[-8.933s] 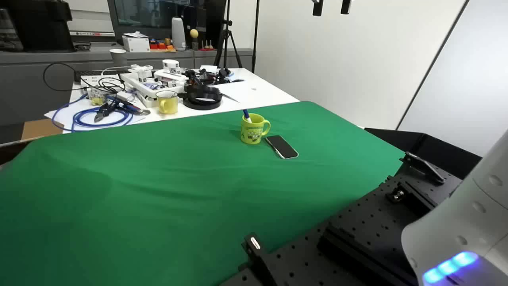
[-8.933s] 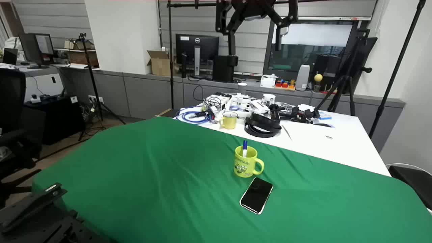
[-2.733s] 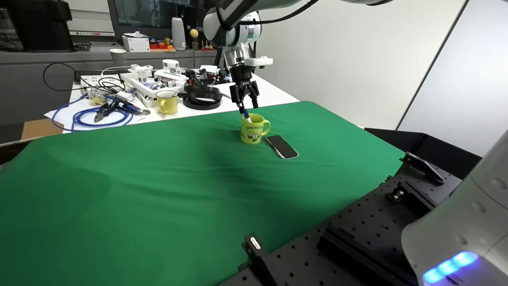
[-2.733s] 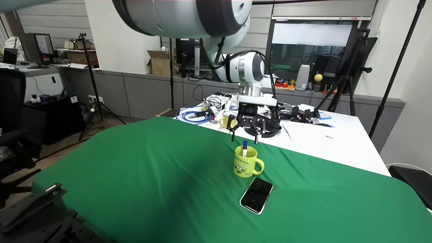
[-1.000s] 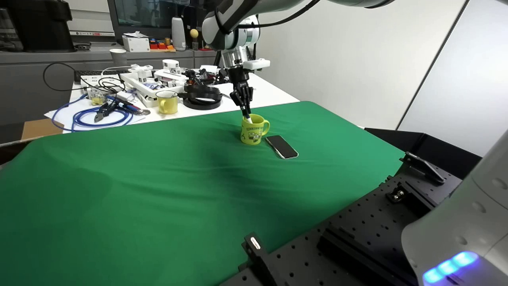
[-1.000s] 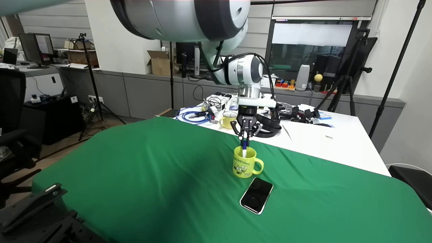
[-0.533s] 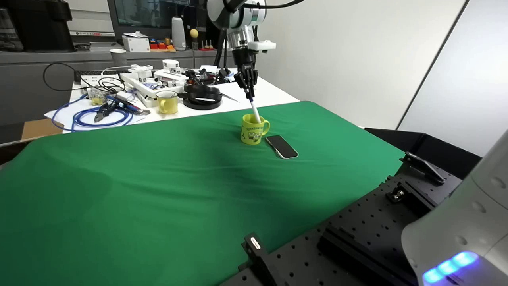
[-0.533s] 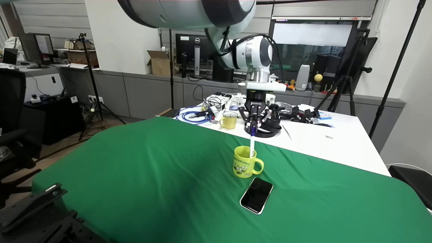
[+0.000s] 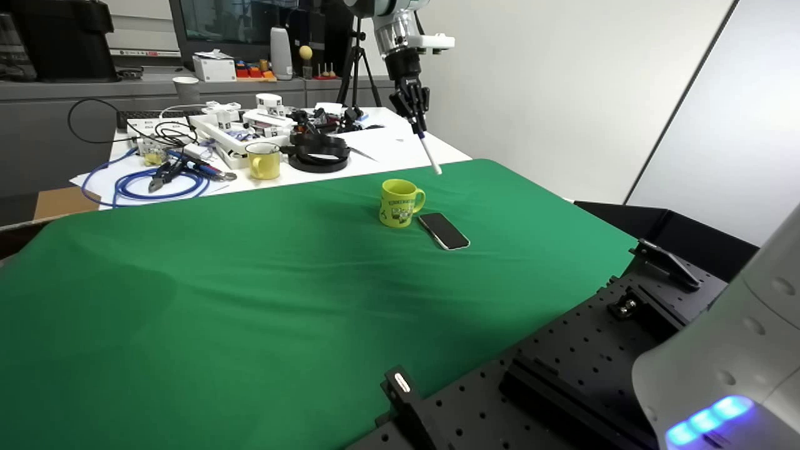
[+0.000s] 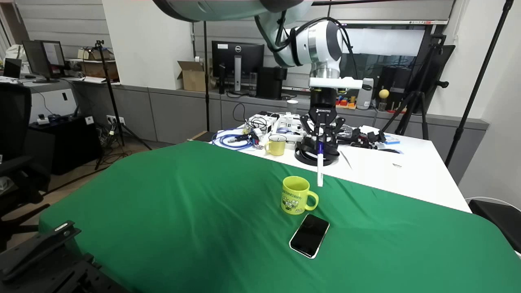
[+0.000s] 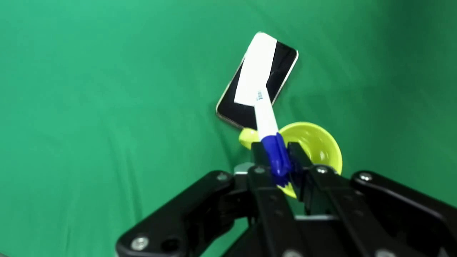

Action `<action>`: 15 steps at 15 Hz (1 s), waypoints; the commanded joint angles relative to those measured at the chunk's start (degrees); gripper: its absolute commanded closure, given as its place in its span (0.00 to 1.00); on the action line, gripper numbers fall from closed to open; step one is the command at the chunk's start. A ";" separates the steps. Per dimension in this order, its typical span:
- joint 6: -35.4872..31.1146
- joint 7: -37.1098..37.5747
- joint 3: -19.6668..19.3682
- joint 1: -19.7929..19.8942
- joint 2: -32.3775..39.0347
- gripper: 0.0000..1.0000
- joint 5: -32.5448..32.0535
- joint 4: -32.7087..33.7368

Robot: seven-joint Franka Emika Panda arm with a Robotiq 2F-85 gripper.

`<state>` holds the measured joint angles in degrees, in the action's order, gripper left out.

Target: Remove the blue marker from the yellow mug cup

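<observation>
Blue marker now clear of the yellow mug cup. Half a second ago its white lower end was inside the rim; now the whole length hangs in the air, off toward the handle side, with space between it and the mug in both exterior views. In an exterior view the marker slants plainly, white end lowest and toward the right of that view.

Gripper: drawn in tight on the blue end, fingers against either side, only the marker's thickness between them. A few seconds ago those fingers stood well spread above the mug; by a second ago they had come in on the marker. Since then gripper and arm have risen and shifted sideways, marker along with them.

Mug upright on the green cloth, same spot as half a second ago. Phone flat just beside it, unmoved in every frame. Wrist view: the marker's white end crosses in front of the phone and runs into a white patch on its dark screen (reflection or something lying there, I can't tell). Fingers hide part of the mug in that view.

Farther back, on the white table, the dark-rimmed yellow mug is where it was; the gripper partly covered it a few seconds ago, and it shows whole now.
</observation>
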<state>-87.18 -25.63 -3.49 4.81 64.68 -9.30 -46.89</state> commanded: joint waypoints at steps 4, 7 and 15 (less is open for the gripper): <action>12.06 -0.17 -2.33 2.90 6.46 0.95 -4.16 3.67; 14.69 -1.04 -1.68 5.20 10.35 0.95 -3.24 3.98; 16.13 -1.73 -0.92 8.18 17.53 0.95 -2.17 6.37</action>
<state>-73.25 -27.04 -5.36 11.88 79.22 -12.20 -45.70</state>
